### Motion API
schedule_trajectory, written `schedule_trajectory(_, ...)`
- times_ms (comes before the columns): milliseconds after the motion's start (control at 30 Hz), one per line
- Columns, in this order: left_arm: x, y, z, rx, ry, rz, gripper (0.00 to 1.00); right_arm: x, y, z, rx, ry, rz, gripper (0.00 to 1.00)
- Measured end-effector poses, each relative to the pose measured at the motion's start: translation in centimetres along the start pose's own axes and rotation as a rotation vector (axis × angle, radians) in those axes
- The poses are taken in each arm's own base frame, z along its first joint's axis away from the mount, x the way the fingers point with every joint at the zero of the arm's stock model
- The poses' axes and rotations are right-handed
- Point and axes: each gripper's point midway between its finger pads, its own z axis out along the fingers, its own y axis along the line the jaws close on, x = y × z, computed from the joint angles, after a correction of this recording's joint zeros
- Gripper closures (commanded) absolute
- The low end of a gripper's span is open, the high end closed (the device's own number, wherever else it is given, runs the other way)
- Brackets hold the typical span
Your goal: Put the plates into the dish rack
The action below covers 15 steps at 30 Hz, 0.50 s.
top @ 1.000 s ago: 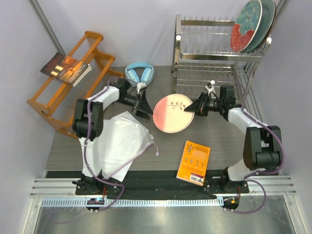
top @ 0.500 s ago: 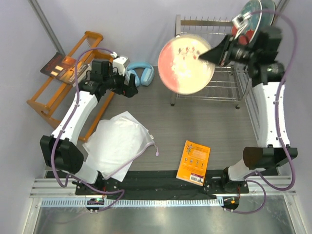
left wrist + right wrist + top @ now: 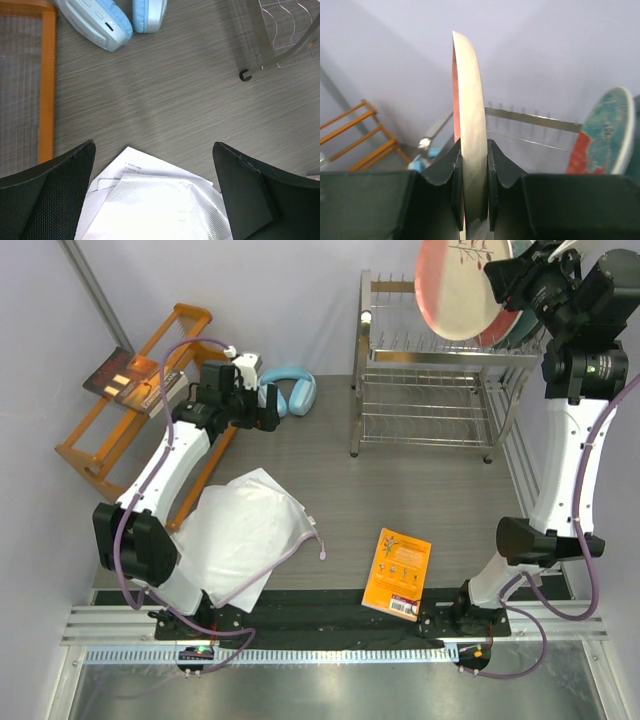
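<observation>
Top external, upper right: right gripper clamped on the pink-and-cream plate over the dish rack; left gripper wide open, empty.

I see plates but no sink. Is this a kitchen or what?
Probably a robot practice table, not a real kitchen: arms bolted to a metal rail, plain walls, and a dish rack beside headphones and a book.

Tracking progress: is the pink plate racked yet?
Not yet: the right claw holds the pink plate upright near the dish rack.
</observation>
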Motion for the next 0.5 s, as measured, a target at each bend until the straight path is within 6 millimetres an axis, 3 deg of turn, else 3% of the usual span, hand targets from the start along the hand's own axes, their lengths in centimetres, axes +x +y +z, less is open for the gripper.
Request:
schedule_trajectory(267,1.8,-0.9,0.8,0.034,0.037,-0.034,0.01,1.4,-7.6,1.8,0.301,-0.007,-0.129,0.99)
schedule_trajectory(500,1.6,-1.7,0.8,0.078,0.029,-0.060,0.01,1.9,-9.7,1.8,0.420,0.012,-0.226,0.99)
